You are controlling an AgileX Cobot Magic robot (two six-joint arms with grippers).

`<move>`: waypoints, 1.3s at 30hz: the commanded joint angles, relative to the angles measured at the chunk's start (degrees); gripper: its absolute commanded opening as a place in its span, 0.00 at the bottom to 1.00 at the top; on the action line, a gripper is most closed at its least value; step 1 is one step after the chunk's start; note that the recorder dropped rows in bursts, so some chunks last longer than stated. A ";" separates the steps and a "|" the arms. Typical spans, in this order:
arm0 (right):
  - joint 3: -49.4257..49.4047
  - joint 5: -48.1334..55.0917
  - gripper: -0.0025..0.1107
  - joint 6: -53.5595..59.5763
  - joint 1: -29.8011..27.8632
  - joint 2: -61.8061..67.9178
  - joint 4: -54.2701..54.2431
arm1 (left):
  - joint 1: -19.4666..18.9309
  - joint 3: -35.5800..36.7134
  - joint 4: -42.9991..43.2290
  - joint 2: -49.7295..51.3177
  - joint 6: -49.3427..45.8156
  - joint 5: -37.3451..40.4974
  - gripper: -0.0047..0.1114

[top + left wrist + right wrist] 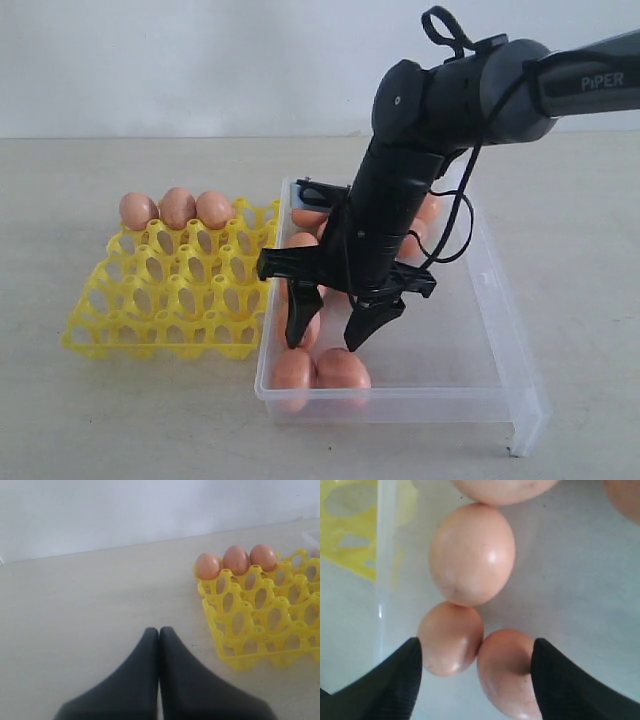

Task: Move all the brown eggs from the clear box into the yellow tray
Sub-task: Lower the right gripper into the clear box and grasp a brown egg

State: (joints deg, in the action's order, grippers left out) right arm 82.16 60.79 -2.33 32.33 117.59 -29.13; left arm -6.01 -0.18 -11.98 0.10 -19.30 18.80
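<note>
My right gripper [327, 345] hangs open over the near left corner of the clear box [470, 392], just above two brown eggs [293, 370] lying side by side. In the right wrist view both of these eggs [451, 637] sit between the open fingers of the right gripper [476, 647], untouched, with a bigger-looking egg [472, 555] beyond them. More eggs lie behind the arm. The yellow tray [170, 295] stands left of the box with three eggs [177, 208] in its back row. My left gripper [159, 630] is shut and empty over bare table, beside the tray [260, 625].
The box's thin clear wall [382, 580] runs close beside the right gripper's left finger, with the yellow tray showing through it. The box's flange [528, 420] juts out at its near right corner. Most tray cups hold nothing.
</note>
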 commanded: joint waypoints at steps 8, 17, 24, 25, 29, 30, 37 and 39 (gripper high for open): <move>0.26 2.83 0.56 -4.29 0.23 -0.20 6.02 | -0.14 0.18 -0.15 -0.10 0.67 -0.80 0.00; 0.26 2.96 0.56 4.69 0.23 1.08 5.81 | -0.14 0.18 -0.15 -0.10 0.67 -0.80 0.00; 0.26 1.45 0.49 1.53 0.35 4.23 5.64 | -0.14 0.18 -0.15 -0.10 0.67 -0.80 0.00; 0.26 0.91 0.43 1.08 0.35 4.23 5.64 | -0.14 0.18 -0.15 -0.10 0.67 -0.80 0.00; 0.26 -0.16 0.02 0.79 0.35 4.23 5.75 | -0.14 0.18 -0.15 -0.10 0.67 -0.80 0.00; 0.26 -0.55 0.02 0.64 0.35 4.23 5.87 | -0.14 0.18 -0.15 -0.10 0.67 -0.80 0.00; 0.26 -2.38 0.02 0.75 0.35 4.23 5.87 | -0.14 0.18 -0.15 -0.10 0.67 -0.80 0.00; 0.26 -2.71 0.02 0.75 0.35 3.86 6.01 | -0.14 0.18 -0.15 -0.10 0.67 -0.80 0.00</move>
State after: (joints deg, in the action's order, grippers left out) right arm 82.16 60.77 -1.76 32.62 121.90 -23.82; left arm -6.01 -0.18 -11.98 0.10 -19.18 18.80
